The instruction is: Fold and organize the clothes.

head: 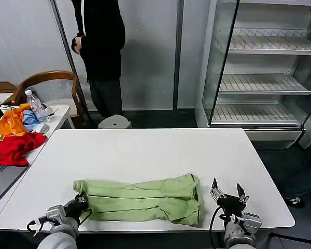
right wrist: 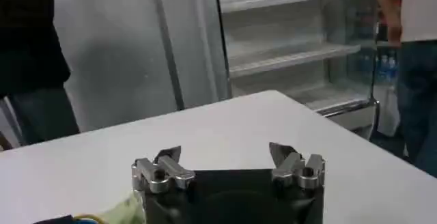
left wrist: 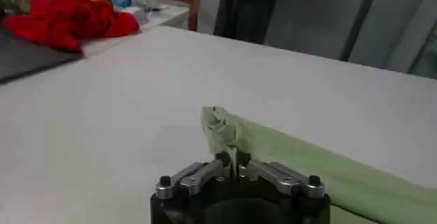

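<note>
The light green T-shirt [head: 142, 199] lies folded into a long band along the front of the white table [head: 145, 150]. My left gripper [head: 82, 199] is at the band's left end, shut on a pinch of the green cloth [left wrist: 225, 131]; in the left wrist view the fabric rises from between the closed fingers [left wrist: 233, 160]. My right gripper [head: 228, 194] stands open just right of the shirt's right end, near the table's front edge, with nothing between its fingertips [right wrist: 225, 156]. A corner of green cloth [right wrist: 126, 210] shows beside it.
A pile of red, orange and blue garments [head: 15, 136] and a water bottle [head: 35, 106] sit on a side table at the left. A person in black [head: 101, 52] stands behind the table. A glass-fronted shelf cabinet [head: 264, 67] stands at the back right.
</note>
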`<move>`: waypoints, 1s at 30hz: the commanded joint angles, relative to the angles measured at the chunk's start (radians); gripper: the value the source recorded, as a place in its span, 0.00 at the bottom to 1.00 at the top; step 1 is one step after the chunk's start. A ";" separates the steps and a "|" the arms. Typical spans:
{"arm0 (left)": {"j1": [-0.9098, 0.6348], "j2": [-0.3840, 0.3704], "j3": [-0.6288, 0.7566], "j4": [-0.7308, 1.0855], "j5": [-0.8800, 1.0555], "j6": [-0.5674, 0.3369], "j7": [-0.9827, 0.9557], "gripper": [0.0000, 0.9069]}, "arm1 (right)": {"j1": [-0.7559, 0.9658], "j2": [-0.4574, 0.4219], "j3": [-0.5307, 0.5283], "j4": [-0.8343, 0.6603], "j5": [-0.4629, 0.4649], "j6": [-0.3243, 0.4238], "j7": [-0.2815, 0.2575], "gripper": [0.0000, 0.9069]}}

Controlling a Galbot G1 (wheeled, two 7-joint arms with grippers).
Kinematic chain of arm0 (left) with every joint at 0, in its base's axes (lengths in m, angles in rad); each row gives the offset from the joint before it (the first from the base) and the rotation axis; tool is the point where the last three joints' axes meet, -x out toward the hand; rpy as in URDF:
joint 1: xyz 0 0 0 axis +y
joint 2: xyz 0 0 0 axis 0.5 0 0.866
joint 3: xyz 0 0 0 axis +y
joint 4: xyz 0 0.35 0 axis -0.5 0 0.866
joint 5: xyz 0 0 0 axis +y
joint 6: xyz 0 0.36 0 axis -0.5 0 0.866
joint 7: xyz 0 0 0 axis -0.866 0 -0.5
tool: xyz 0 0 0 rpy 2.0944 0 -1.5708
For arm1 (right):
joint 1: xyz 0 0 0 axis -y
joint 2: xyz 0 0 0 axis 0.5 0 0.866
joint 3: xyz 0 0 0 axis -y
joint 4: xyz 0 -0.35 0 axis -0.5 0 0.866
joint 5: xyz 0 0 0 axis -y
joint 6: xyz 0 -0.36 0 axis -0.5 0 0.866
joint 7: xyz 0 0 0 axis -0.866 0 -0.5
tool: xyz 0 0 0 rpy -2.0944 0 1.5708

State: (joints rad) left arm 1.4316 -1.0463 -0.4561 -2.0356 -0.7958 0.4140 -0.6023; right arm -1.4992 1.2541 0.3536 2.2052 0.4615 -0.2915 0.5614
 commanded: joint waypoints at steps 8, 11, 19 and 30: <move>-0.171 0.268 0.001 0.111 -0.007 -0.008 0.002 0.00 | -0.004 0.002 -0.008 -0.001 -0.004 0.006 -0.001 1.00; -0.213 0.300 0.004 0.109 -0.017 -0.003 0.002 0.00 | -0.005 0.005 -0.007 -0.002 -0.009 0.009 -0.001 1.00; -0.200 0.269 -0.004 -0.019 -0.020 0.018 -0.010 0.01 | -0.008 0.013 -0.010 -0.004 -0.020 0.010 0.001 1.00; -0.098 0.138 0.058 -0.193 0.021 0.022 -0.012 0.01 | -0.003 0.028 -0.026 -0.011 -0.052 0.008 0.005 1.00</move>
State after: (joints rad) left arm 1.2956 -0.8454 -0.4339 -2.1046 -0.7958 0.4350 -0.6143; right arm -1.5023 1.2801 0.3323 2.1945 0.4244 -0.2813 0.5659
